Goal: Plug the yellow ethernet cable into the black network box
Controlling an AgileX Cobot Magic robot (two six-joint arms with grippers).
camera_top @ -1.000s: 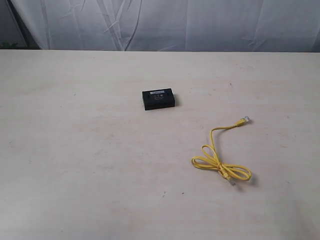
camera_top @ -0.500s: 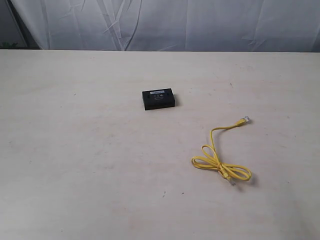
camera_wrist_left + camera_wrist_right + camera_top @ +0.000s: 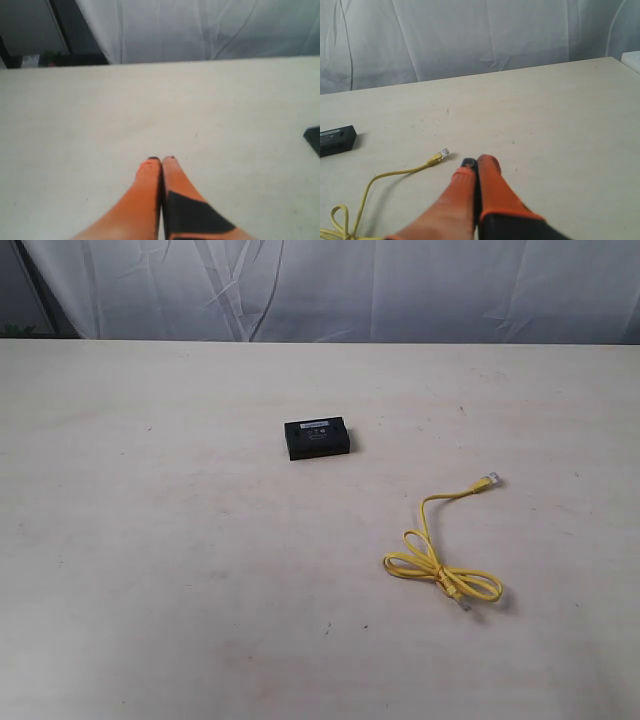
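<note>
Ext. view: the black network box (image 3: 317, 438) lies flat near the middle of the table (image 3: 150, 540). The yellow ethernet cable (image 3: 437, 568) lies well apart from it, to the right and nearer the camera, partly looped, both plugs free. The grippers show only in the wrist views. Left gripper (image 3: 161, 160): jaws pressed together, empty, over bare table, a box corner at the pic edge. Right gripper (image 3: 475, 162): jaws pressed together, empty, high above the table, well short of the cable plug.
</note>
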